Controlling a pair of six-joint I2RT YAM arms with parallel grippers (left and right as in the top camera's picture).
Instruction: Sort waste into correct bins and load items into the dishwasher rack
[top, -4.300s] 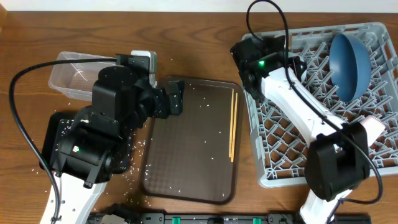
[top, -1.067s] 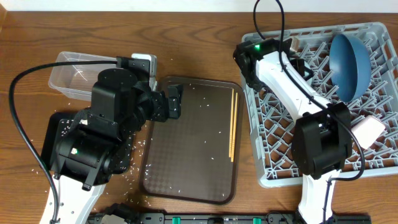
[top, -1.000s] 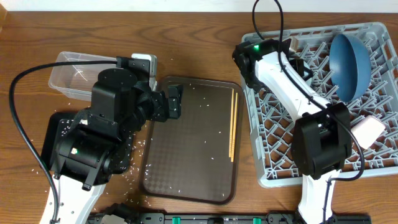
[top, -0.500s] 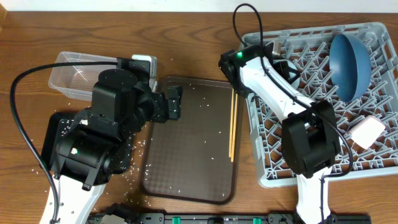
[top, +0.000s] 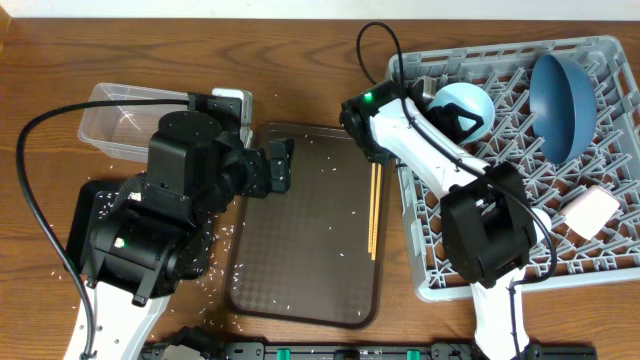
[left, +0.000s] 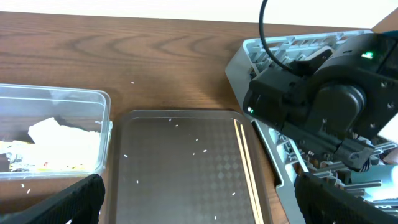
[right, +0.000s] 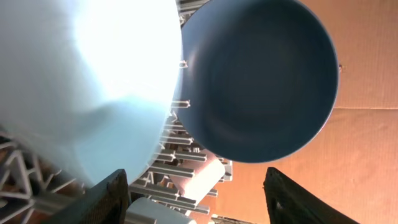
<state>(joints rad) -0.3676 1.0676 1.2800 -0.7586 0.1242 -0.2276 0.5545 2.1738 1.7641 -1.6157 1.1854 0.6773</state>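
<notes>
tipping is my worry: the light blue cup (top: 465, 100) sits in the dishwasher rack (top: 500, 50), toward its upper-left corner seen from overhead, near the dark blue dish (top: 562, 92). the right gripper (right: 199, 198), jaws spread and empty, could knock it off the pegs if it pulls away carelessly. the cup reads round from above; its mouth direction and long axis i cannot tell. the left gripper (left: 208, 202) hangs spread, empty.

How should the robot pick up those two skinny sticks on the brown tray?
Near their middle, from straight above. The chopsticks lie flat, side by side, close to the right rim of the brown tray, so a tool should straddle both across their thin width and pinch them together. A sideways approach would likely bump the rim.
</notes>
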